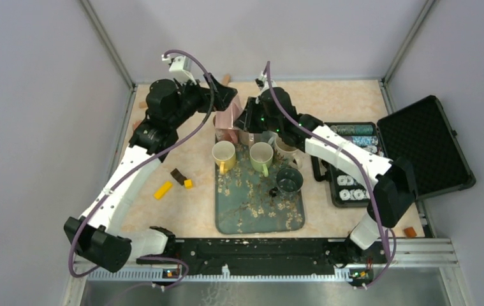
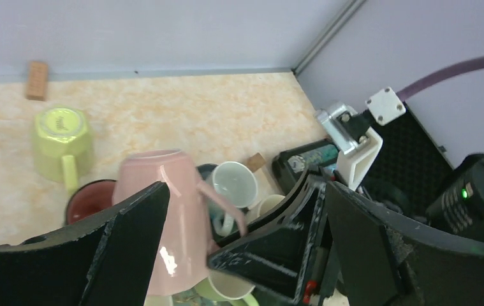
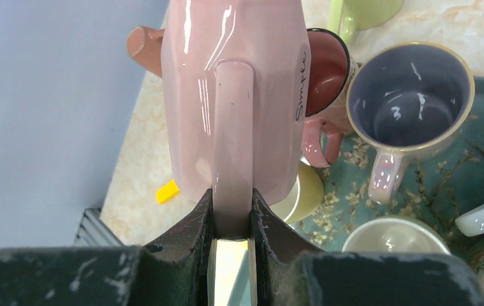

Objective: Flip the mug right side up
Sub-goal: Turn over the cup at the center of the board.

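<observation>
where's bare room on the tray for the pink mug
The tray is bare in its near half, between the dark mug and the near rim. Its far end is crowded: yellow mug, green mug and others. The table left of it is bare this side of the small blocks. The right gripper holds the pink mug's handle.

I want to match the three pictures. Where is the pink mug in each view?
Top external: the pink mug, upper centre, at the far end of the tray.
Left wrist: lower centre-left, reaching the bottom edge.
Right wrist: upper centre, its handle pinched by the right gripper, jaws shut.
Shared landmark: the red-lined mug beside it in both wrist views; from above I cannot pick it out.
</observation>
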`<control>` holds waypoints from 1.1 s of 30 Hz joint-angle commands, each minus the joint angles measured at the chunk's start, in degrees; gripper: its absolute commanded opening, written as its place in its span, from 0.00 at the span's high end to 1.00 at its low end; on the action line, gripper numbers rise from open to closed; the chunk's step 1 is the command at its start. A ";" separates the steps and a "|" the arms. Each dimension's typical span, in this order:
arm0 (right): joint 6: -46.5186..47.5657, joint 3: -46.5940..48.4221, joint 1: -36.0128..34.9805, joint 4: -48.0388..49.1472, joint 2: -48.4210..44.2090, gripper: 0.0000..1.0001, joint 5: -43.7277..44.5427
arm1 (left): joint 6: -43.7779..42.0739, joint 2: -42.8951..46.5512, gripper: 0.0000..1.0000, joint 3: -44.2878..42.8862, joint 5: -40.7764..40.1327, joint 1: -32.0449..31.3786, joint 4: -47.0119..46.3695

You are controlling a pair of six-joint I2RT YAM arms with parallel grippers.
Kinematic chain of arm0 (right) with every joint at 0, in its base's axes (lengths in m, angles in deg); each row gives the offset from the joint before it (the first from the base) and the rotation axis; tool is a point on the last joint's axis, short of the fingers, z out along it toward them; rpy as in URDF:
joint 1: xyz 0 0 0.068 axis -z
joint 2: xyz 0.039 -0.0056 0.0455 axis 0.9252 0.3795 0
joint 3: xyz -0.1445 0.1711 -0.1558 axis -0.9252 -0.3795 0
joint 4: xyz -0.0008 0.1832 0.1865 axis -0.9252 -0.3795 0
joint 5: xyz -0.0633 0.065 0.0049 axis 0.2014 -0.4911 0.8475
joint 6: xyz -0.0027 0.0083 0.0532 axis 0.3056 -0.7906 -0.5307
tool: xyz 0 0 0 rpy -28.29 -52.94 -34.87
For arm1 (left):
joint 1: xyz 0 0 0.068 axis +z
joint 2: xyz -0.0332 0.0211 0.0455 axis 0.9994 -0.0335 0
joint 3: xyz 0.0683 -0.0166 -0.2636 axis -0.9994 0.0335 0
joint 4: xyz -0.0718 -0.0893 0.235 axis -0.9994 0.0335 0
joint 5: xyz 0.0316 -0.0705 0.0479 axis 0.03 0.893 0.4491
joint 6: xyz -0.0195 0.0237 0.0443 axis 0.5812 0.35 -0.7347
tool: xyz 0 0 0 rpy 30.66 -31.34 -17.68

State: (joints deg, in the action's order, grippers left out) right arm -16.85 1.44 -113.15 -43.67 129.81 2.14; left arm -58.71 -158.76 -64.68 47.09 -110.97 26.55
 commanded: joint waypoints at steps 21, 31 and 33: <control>-31.10 -12.12 7.75 18.25 -12.28 1.00 -23.73 | -4.29 12.14 0.02 9.54 -3.23 3.77 7.71; -43.64 -18.02 8.07 14.50 -16.90 1.00 -29.36 | -5.20 15.01 0.02 11.82 -0.91 4.09 10.25; -45.41 -19.17 8.02 11.48 -17.76 1.00 -31.27 | -5.26 14.82 0.02 11.78 0.09 4.09 10.66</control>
State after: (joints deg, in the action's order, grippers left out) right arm -55.87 -17.62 -105.70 -35.39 117.77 -23.57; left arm -63.93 -144.57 -53.42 44.88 -107.17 37.37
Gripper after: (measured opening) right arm 0.174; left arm 0.981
